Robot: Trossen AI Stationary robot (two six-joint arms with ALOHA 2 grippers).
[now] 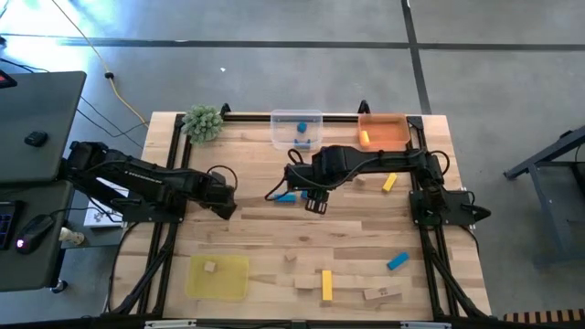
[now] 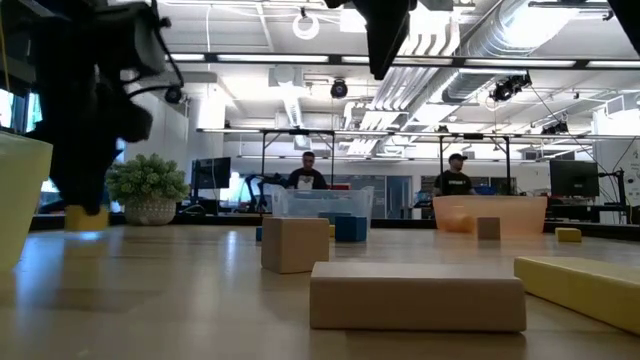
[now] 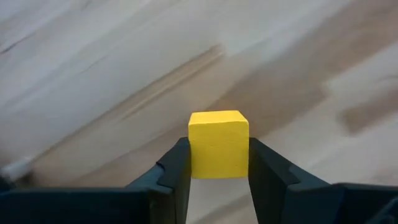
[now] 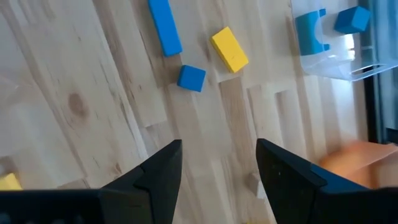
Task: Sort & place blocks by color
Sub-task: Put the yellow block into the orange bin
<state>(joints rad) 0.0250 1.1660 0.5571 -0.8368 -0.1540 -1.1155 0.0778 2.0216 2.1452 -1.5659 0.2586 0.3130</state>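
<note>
My left gripper (image 1: 226, 206) is over the table's left-middle, shut on a yellow cube (image 3: 217, 144); the low view shows that cube (image 2: 85, 216) under the dark fingers. My right gripper (image 1: 315, 205) hangs open and empty over the middle of the table, high in the low view (image 2: 386, 35). Its wrist view looks past the open fingers (image 4: 219, 152) at a blue bar (image 4: 165, 28), a blue cube (image 4: 191, 78) and a yellow block (image 4: 229, 50) lying flat on the wood. More blocks lie near the near edge: a yellow bar (image 1: 326, 284), a blue block (image 1: 397, 262) and plain wood blocks (image 1: 382, 293). My left gripper pinches the yellow cube between its two fingers (image 3: 177, 171), one pad on each opposite side face (image 3: 196, 155). The cube sticks out past the fingertips. It sits low by the tabletop; I cannot tell whether it touches the wood.
A clear tray (image 1: 296, 121) with blue blocks and an orange tray (image 1: 391, 137) holding a yellow block stand at the far edge. A yellow tray (image 1: 228, 281) with a wood block lies near left. A green spiky potted plant (image 1: 203, 122) sits far left. People stand beyond the table.
</note>
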